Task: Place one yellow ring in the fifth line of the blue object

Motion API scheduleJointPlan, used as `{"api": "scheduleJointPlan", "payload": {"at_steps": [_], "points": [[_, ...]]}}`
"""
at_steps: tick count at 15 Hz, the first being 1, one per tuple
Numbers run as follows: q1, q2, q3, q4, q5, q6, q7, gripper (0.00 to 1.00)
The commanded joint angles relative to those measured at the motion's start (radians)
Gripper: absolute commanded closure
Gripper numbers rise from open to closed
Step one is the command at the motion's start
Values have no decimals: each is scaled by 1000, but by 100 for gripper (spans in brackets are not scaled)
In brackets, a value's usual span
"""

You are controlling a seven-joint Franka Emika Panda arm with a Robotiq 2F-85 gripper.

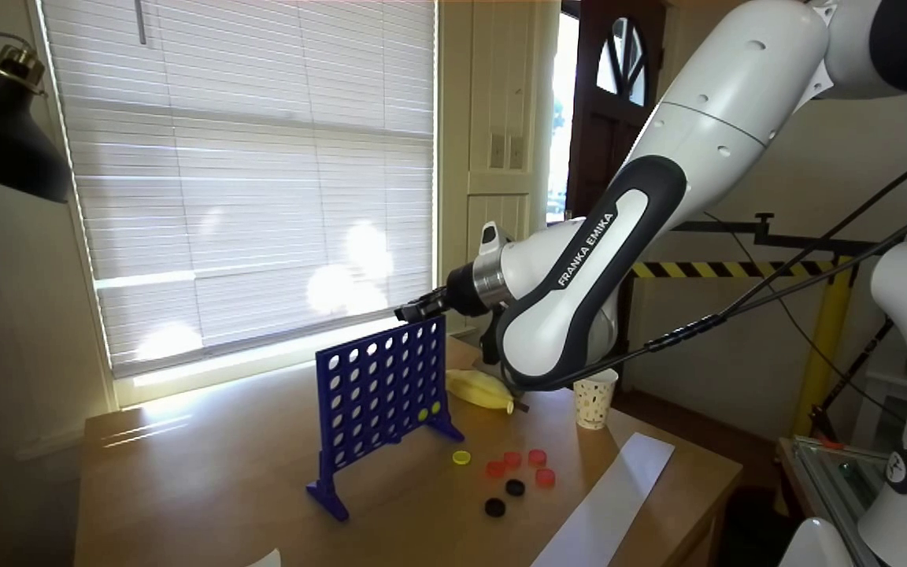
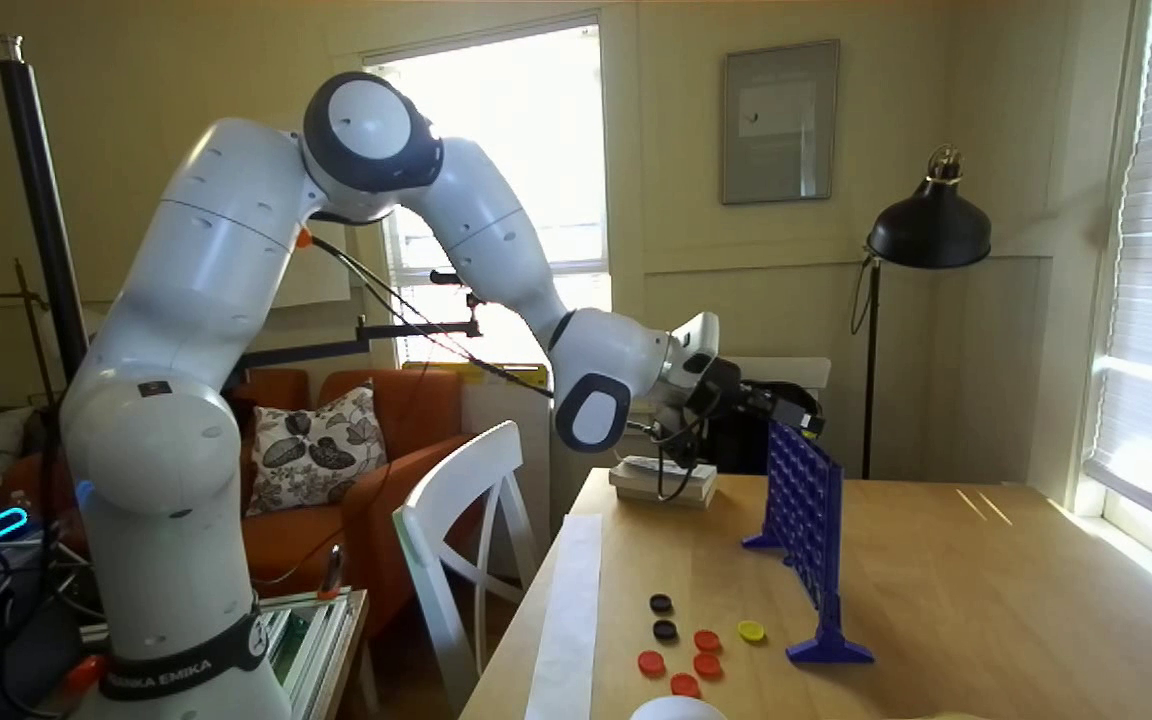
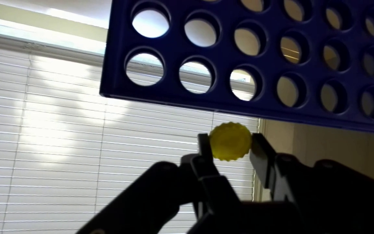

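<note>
Because the wrist view appears to stand upside down, you find the blue frame (image 3: 269, 64) at twelve o'clock from the pincer (image 3: 230, 139), its top rim (image 3: 232, 109) nearest. Your pincer is closed on the yellow ring (image 3: 230, 142), edge to edge, its jaws only the ring's width apart. The nearest holes belong to the third column from the frame's nine-o'clock end; a thin gap shows between ring and rim. The ring's flat face looks roughly in line with the frame, so centre it over the column, ease it straight down, and let go only once its lower edge sits inside. Pressing on the rim could tip the frame.

In an exterior view you see the pincer (image 1: 406, 313) just over the rim, at one o'clock from the frame's middle. Seven columns seem to show, so yours would be fifth from the opposite end; check which end the count starts from. On the tabletop (image 1: 209, 472) a loose yellow ring (image 1: 461, 457), red discs (image 1: 512, 460) and black discs (image 1: 515, 487) lie toward four o'clock, a paper cup (image 1: 594, 405) at three; the window blinds (image 1: 264, 157) glow at eleven.

In an exterior view a white chair (image 2: 466, 465) and an orange couch (image 2: 361, 530) stand at nine o'clock from the frame, a black lamp (image 2: 929, 228) at one.
</note>
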Motion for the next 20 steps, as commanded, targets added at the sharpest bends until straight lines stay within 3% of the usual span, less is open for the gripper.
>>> {"api": "scheduleJointPlan", "payload": {"at_steps": [1,20], "points": [[23,29,-17,43,44,-23,-35,90],[67,73,-53,60,71,-29,-39,90]]}}
